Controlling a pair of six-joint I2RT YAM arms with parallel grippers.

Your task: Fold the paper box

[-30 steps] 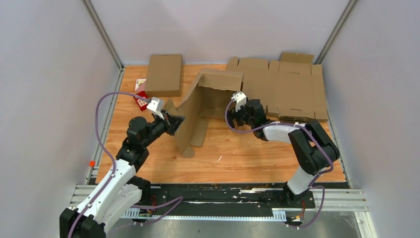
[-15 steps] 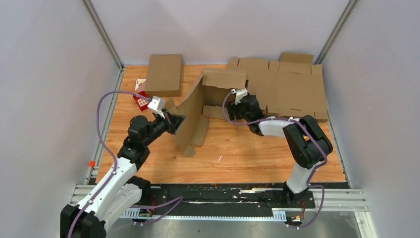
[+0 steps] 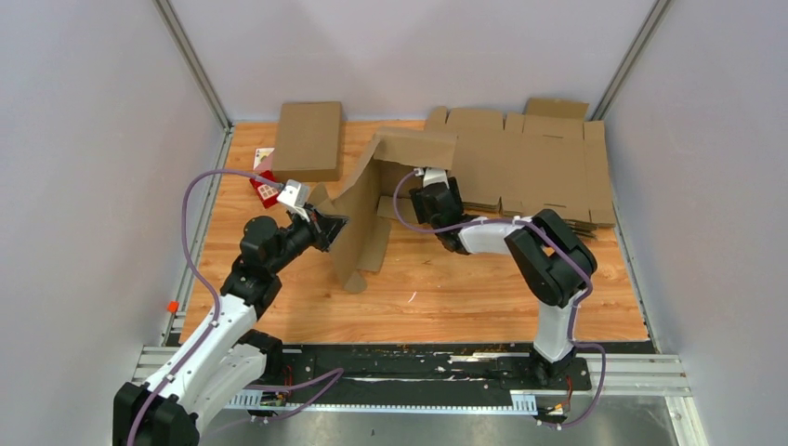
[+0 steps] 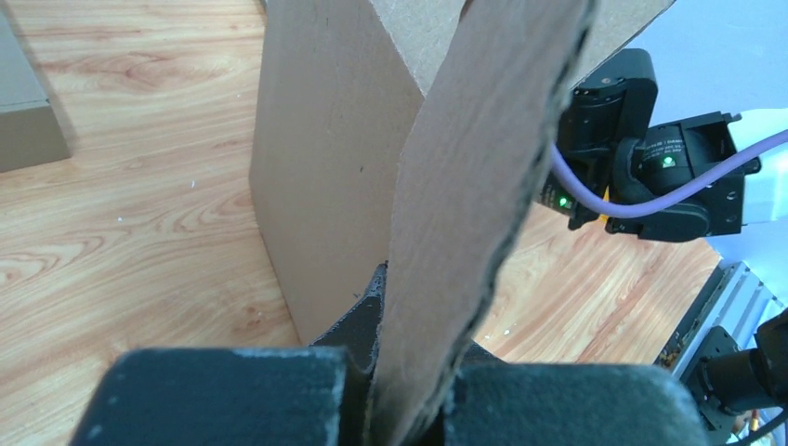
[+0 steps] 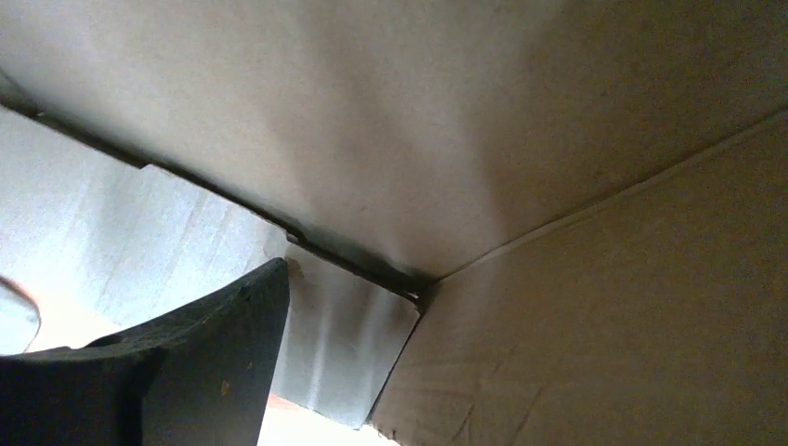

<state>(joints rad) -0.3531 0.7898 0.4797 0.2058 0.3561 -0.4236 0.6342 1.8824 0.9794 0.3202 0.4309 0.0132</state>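
The box (image 3: 376, 190) stands half-raised at the middle of the table (image 3: 465, 297), toward its far edge. One panel is up on edge and a top panel leans over it.

The step in hand looks like raising and squaring the walls. To do it well, the left gripper (image 4: 409, 381) should serve as an anchor, holding its panel upright without twisting. The right gripper (image 3: 425, 183) should push from inside along a crease, not against a panel's middle, so the board bends at the score rather than buckling.

The left gripper's fingers (image 4: 232, 400) are pressed together, pinching the near edge of the upright panel. The right gripper reaches in under the leaning panel. One finger (image 5: 177, 372) shows near the inner corner, seemingly just short of the board. The other is out of view, so I cannot tell whether they touch anything.
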